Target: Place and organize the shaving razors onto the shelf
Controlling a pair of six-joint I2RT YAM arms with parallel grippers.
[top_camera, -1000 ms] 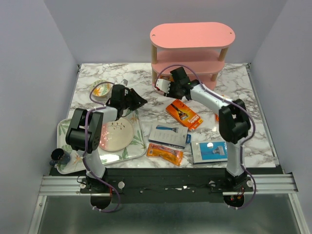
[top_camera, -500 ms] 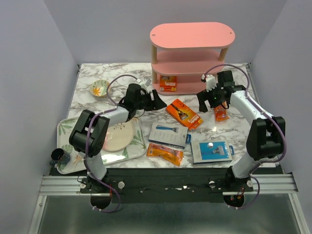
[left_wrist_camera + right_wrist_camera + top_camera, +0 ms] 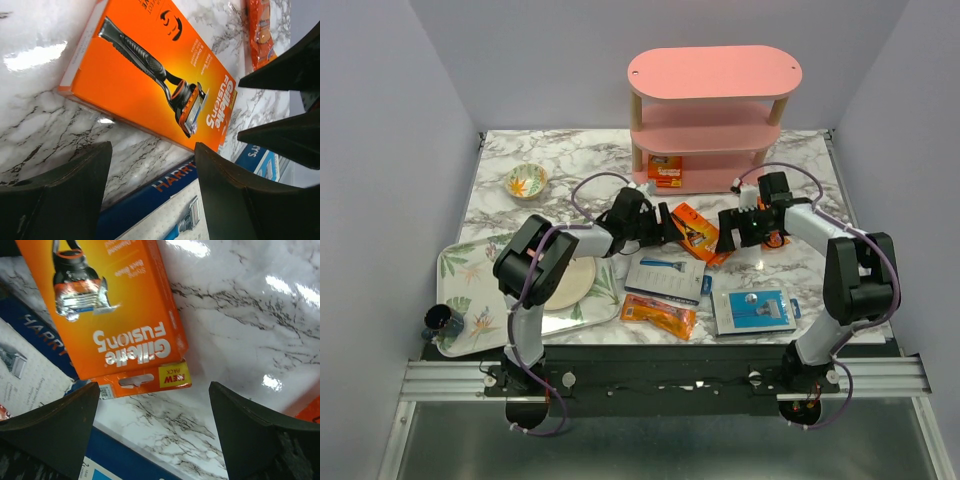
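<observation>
Gillette box flat on marble table, between both claws, held by neither. Left claw wide, empty, at box's left end. Right claw wide, empty, at box's right end. Harry's card just nearside of box. Orange packet right of box. Shelf beyond box, orange pack on bottom tier. Box reads "Gillette FUSION5", "NEW PACK"; card edge "HARRY".
</observation>
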